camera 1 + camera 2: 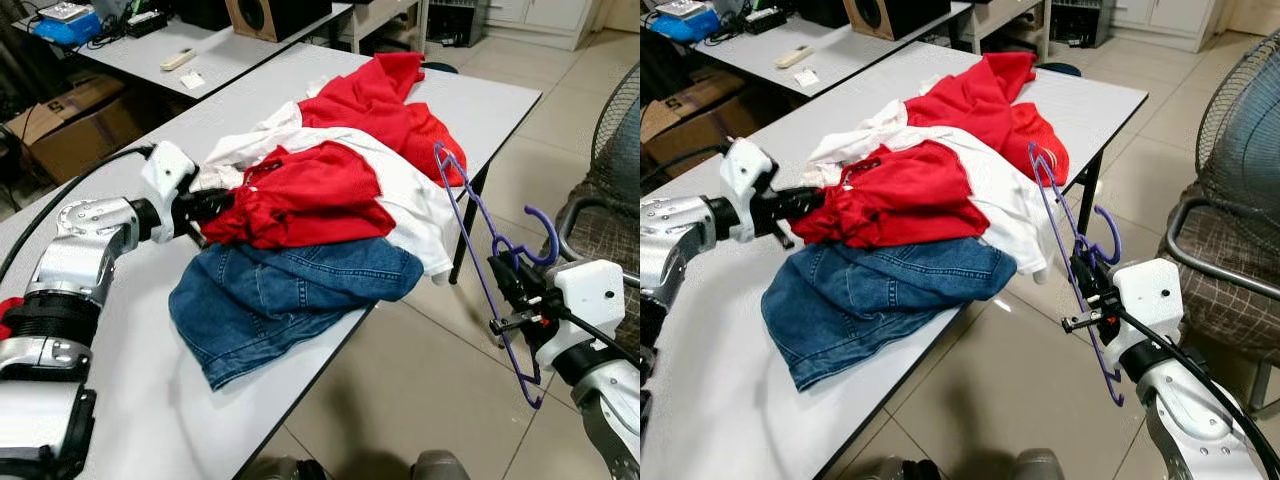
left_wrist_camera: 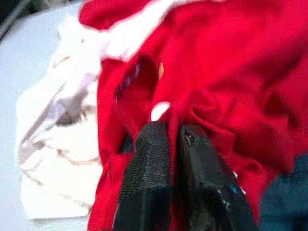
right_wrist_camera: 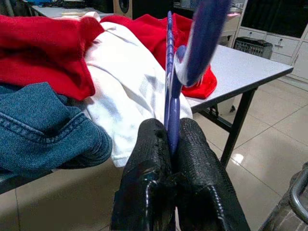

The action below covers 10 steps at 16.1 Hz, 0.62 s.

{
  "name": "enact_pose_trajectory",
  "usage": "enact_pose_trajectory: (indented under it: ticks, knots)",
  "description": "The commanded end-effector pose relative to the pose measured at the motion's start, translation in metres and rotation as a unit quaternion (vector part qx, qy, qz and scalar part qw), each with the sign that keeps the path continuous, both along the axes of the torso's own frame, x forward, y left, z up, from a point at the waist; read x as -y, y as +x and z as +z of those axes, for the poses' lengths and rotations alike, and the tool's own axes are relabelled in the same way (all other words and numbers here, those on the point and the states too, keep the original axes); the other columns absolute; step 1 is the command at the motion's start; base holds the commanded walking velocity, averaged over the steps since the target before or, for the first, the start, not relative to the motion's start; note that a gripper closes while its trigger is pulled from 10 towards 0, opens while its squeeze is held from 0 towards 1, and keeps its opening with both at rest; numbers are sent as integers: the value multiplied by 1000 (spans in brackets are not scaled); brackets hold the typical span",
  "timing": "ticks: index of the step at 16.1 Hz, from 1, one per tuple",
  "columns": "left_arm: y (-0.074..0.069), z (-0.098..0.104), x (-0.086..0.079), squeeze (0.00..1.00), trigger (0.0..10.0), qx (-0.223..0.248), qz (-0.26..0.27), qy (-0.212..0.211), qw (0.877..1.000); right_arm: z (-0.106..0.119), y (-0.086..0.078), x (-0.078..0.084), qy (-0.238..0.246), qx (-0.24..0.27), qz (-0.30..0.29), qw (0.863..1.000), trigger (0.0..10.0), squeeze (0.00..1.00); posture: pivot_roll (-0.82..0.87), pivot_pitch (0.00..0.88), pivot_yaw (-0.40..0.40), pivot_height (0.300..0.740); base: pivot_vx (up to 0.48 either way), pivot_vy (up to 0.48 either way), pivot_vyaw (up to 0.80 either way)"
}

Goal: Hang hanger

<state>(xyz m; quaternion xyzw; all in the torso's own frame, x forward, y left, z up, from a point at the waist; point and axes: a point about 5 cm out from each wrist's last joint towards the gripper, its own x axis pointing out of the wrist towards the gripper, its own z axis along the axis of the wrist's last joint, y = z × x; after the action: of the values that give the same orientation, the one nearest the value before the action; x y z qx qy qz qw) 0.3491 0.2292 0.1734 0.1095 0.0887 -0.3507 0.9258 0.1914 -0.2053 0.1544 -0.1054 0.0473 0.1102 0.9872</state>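
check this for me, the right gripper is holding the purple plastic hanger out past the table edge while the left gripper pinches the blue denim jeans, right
Not quite. The left gripper pinches the red fabric shirt, not the blue denim jeans, which lie untouched beneath it; the left wrist view shows the fingers closed on red cloth. The right gripper does hold the purple plastic hanger past the white table edge.

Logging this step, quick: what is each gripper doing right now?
Left gripper: closed on the red shirt.
Right gripper: closed on the purple hanger, held beside the table.
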Motion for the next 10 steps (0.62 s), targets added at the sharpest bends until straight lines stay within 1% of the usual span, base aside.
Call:
enact_pose_trajectory:
  ticks: [1, 2, 3, 4, 5, 6, 7, 8, 9, 10]
  knots:
    - [5, 21, -5, 1000, 10000, 32, 15, -67, 997, 2, 1, 0, -1, 6, 3, 1000, 10000, 0, -290, 0, 180, 740, 0, 0, 0]
    - [6, 25, -5, 1000, 10000, 36, 15, -84, 996, 2, 1, 0, -1, 6, 3, 1000, 10000, 0, -290, 0, 180, 740, 0, 0, 0]
    - [8, 33, -3, 1000, 10000, 51, 17, -126, 991, 2, 1, 0, -2, 6, 2, 1000, 10000, 0, -291, 0, 179, 740, 0, 0, 0]
    - [9, 39, -3, 1000, 10000, 60, 20, -154, 986, 2, 1, 1, -2, 6, 2, 1000, 10000, 0, -291, 0, 178, 740, 0, 0, 0]
    - [10, 49, 3, 1000, 10000, 73, 6, -206, 976, 3, 2, 1, -4, 7, 2, 1000, 10000, 0, -289, 0, 176, 740, 0, 0, 0]
    - [6, 48, 12, 1000, 10000, 63, -27, -205, 976, 3, 2, 2, -4, 8, 2, 1000, 10000, 0, -289, 0, 176, 740, 0, 0, 0]
    - [3, 46, 18, 1000, 10000, 55, -48, -198, 977, 3, 3, 2, -4, 8, 2, 1000, 10000, 0, -289, 0, 176, 740, 0, 0, 0]
    - [-5, 34, 34, 1000, 10000, 28, -105, -158, 981, 3, 3, 2, -5, 8, 4, 1000, 10000, 0, -287, 0, 173, 740, 0, 0, 0]
    - [-13, 21, 48, 1000, 10000, -1, -151, -118, 981, 3, 4, 1, -5, 8, 5, 1000, 10000, 0, -285, 0, 171, 740, 0, 0, 0]
    - [-18, 10, 57, 1000, 10000, -16, -174, -83, 981, 3, 4, 1, -6, 8, 7, 1000, 10000, 0, -285, 0, 170, 740, 0, 0, 0]
